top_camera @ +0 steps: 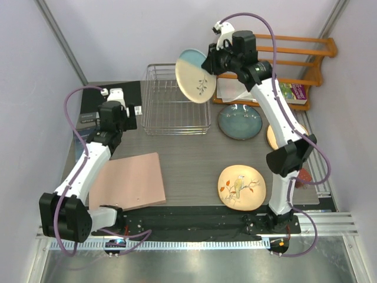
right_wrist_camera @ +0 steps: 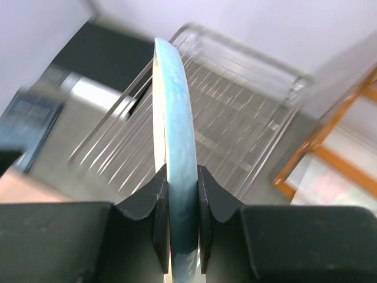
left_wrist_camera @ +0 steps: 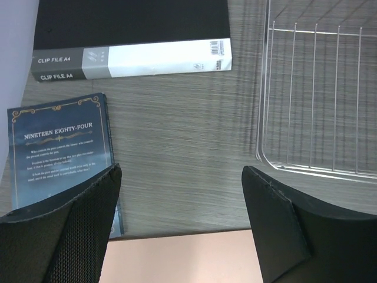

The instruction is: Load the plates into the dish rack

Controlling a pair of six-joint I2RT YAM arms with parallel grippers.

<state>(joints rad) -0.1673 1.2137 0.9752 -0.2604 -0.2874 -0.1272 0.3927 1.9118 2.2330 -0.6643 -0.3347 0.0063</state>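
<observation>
My right gripper [top_camera: 213,61] is shut on the rim of the cream-and-light-blue plate [top_camera: 194,75], holding it on edge in the air above the right end of the dish rack [top_camera: 171,112]. In the right wrist view the plate's blue rim [right_wrist_camera: 175,112] rises between the fingers [right_wrist_camera: 213,197], with the rack's wires [right_wrist_camera: 235,118] below. The dark teal plate [top_camera: 240,122] and the yellow plate with a bird [top_camera: 241,187] lie flat on the table. An orange-yellow plate [top_camera: 272,136] is mostly hidden behind the right arm. My left gripper [left_wrist_camera: 179,174] is open and empty, left of the rack [left_wrist_camera: 318,88].
A pink board [top_camera: 128,180] lies at the front left, under the left arm. A black clip file [left_wrist_camera: 129,35] and a blue book [left_wrist_camera: 59,141] lie left of the rack. An orange wooden shelf [top_camera: 300,59] with books stands at the back right.
</observation>
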